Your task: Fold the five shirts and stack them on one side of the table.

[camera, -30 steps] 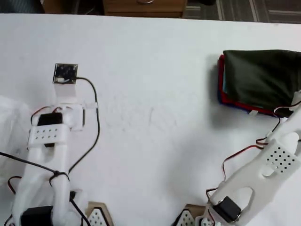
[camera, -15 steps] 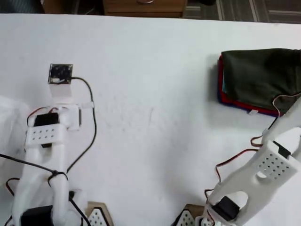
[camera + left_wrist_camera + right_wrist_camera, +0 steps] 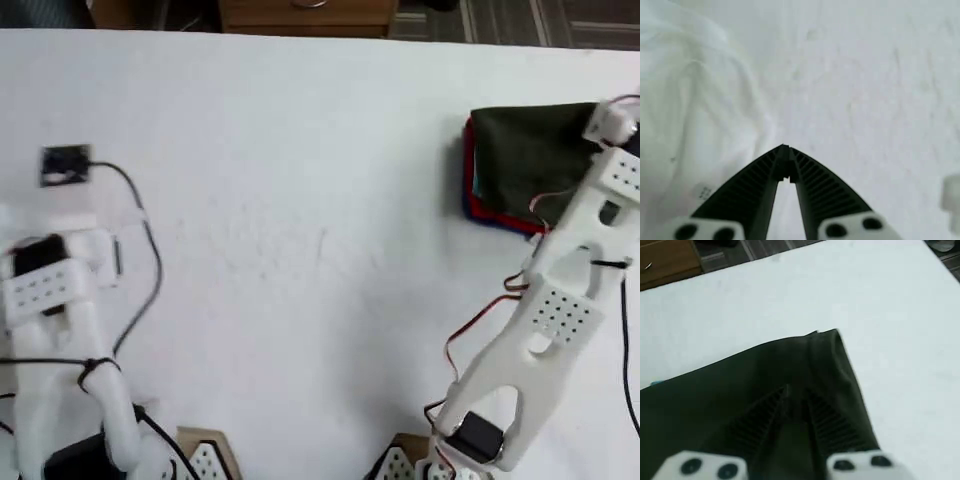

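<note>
Your right tool point(image 3: 796, 390), tips slightly apart, sits over the dark top shirt point(image 3: 520, 160) (probably to flatten it); left tool point(image 3: 785, 172) tips together.

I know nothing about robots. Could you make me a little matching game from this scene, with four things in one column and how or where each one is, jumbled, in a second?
Things:
A. dark green folded shirt
B. red folded shirt
C. crumpled white shirt
D. left arm's black gripper

States:
1. unfolded, in a loose heap
2. fingers shut
3. on top of the stack
4. only its edge peeks out under the top layer

Pairs: A-3, B-4, C-1, D-2
</note>
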